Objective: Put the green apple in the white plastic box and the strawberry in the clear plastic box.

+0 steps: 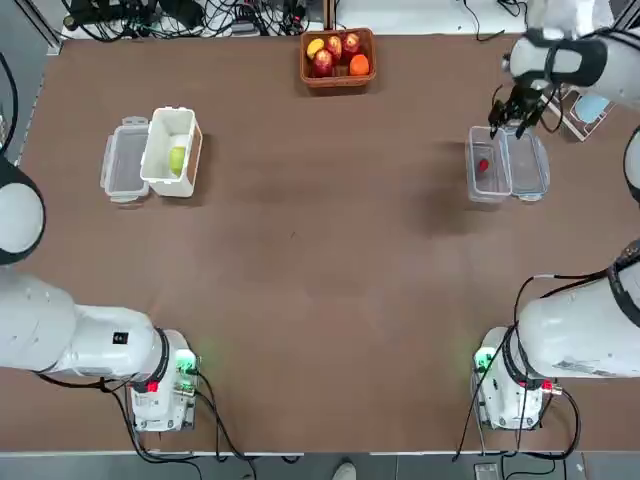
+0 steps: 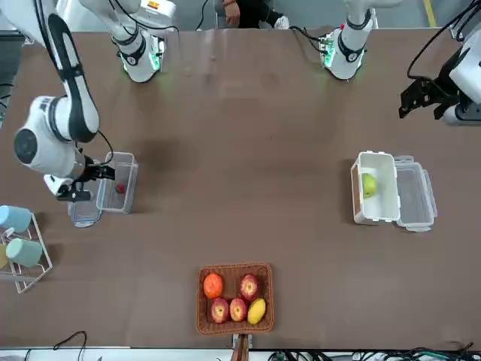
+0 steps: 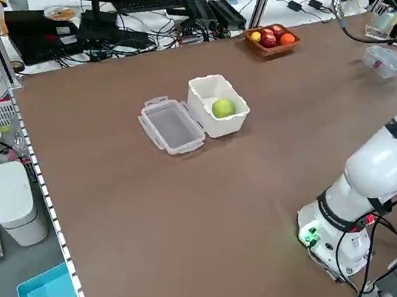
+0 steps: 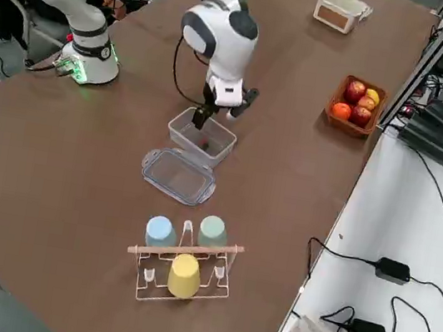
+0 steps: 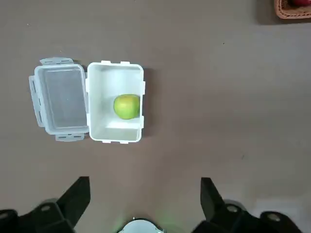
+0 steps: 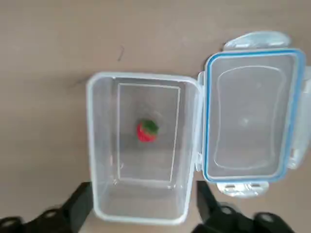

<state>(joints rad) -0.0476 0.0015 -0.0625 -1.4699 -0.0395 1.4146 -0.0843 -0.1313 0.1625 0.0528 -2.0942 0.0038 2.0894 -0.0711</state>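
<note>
Both arm bases sit closest in the top view; the right gripper (image 1: pixel 517 108) is seen extended far out, hovering just above the far end of the transparent shallow rectangular clear plastic box (image 6: pixel 142 145). Its fingers are spread wide and nothing is held between them. The tiny dark red strawberry (image 6: pixel 146 130) is already lying on the floor of that box, directly below and slightly ahead of the right gripper's fingers, so this half is judged done. The box's long axis runs away from the fingers; its blue-rimmed clear lid (image 6: pixel 250 114) lies open just beside it, touching along one long edge.

The left gripper (image 5: pixel 142 194) is held high and well back from its target — fingers wide apart, empty. Ahead of it the opaque white rectangular plastic tub (image 5: pixel 115 101) is seen with the small round yellow-green apple (image 5: pixel 127 106) resting inside, near one long wall. A translucent lid (image 5: pixel 60 98) lies flat just beside the tub, on the side away from the apple.

Both placements appear complete — only retreat seems left, and nothing stands in the way of either arm. A woven brown basket of red, orange and yellow fruit (image 1: pixel 338 57) sits well apart, between the two boxes at the far edge. A wire rack with pastel cups (image 4: pixel 180 267) stands beyond the clear lid, clear of the right arm.
</note>
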